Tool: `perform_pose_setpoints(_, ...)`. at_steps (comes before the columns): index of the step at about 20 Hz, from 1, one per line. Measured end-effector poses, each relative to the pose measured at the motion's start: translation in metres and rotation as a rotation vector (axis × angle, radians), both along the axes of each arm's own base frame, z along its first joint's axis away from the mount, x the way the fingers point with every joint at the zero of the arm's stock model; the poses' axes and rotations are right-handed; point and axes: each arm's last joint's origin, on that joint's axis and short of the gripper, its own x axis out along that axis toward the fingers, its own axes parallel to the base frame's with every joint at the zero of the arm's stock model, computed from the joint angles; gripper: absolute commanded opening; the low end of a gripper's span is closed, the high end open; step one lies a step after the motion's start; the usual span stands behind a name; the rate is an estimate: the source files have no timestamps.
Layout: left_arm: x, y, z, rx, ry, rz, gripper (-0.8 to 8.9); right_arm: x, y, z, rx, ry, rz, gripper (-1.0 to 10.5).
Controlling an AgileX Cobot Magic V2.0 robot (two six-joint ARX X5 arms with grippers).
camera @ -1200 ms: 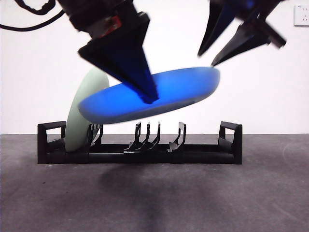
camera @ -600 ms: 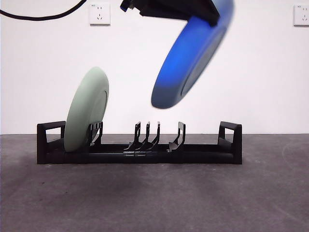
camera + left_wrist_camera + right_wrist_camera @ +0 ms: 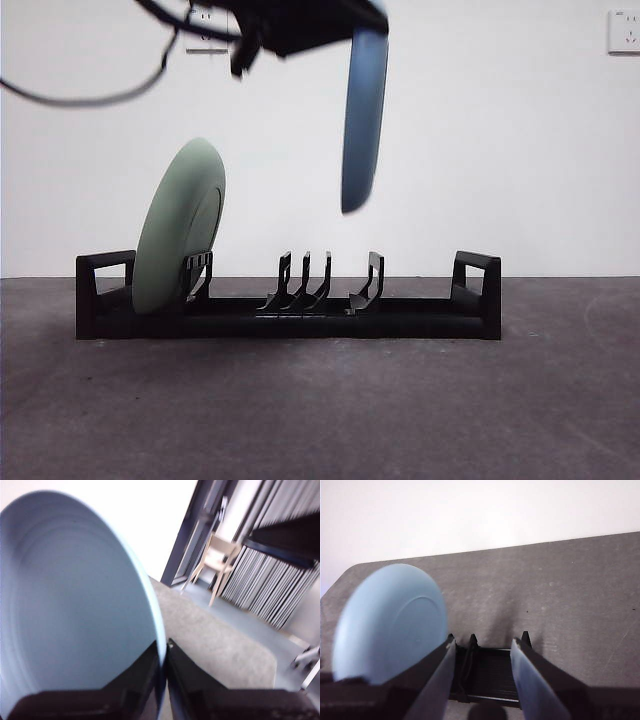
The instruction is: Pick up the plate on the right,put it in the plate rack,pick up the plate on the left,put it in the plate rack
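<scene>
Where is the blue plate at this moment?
In the front view, the blue plate hangs on edge above the middle prongs of the plate rack, clamped by the left end effector, right of the racked green plate.

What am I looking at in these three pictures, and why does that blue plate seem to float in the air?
This is a two-armed robot at a table. One picture is taken low across the table; the other two come from cameras on each arm's wrist. On the table lies a black plate rack, with a pale green plate leaning in its end slot. The blue plate does not float: the left gripper pinches its rim, seen close up in the left wrist picture, and holds it edge-on and upright above the rack's middle prongs. The right gripper is open and holds nothing; its camera looks down at the rack and the blue plate in the left gripper.
</scene>
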Motion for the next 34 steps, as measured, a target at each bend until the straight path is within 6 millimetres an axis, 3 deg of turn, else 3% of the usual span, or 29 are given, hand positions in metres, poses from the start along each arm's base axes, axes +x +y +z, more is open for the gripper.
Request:
perform_pose_setpoints(5,0.029,-0.004,-0.019,-0.039,0.097,0.043,-0.09,0.000,0.000,0.000,-0.010,-0.003,-0.009,1.9)
perform_pose_setpoints(12,0.063,-0.015,-0.004,-0.059,0.107,0.064,-0.09,0.000,-0.001,0.000,-0.044,-0.013,-0.039,1.9)
perform_pose_setpoints(16,0.074,-0.018,-0.015,-0.006,0.162,0.079,-0.09,0.000,-0.001,0.000,-0.047,-0.015,-0.038,1.9)
perform_pose_setpoints(21,0.078,-0.018,-0.033,0.080,0.226,0.111,-0.09,0.000,-0.001,0.000,-0.054,-0.017,-0.036,1.9)
perform_pose_setpoints(34,0.073,-0.020,-0.042,0.167,0.262,0.099,-0.02,0.001,-0.001,0.000,-0.054,-0.016,-0.036,1.9)
